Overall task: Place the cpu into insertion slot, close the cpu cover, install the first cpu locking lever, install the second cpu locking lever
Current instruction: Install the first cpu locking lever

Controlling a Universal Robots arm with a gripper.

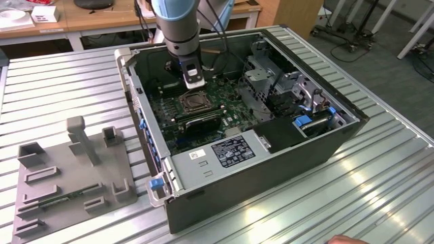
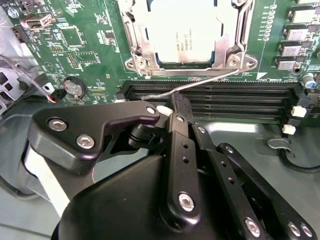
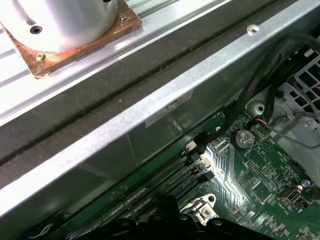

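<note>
Ribbed metal bench (image 1: 61, 81), open computer case (image 1: 326, 152) lying on it, my arm reaching inside.

I see the cpu (image 2: 186, 31) seated in the insertion slot (image 1: 194, 102) with the cpu cover (image 2: 137, 35) down over it; my gripper (image 2: 172, 111) is pinched shut on a thin locking lever (image 2: 210, 80) just near of the socket, beside the memory slots (image 2: 240, 100).
</note>
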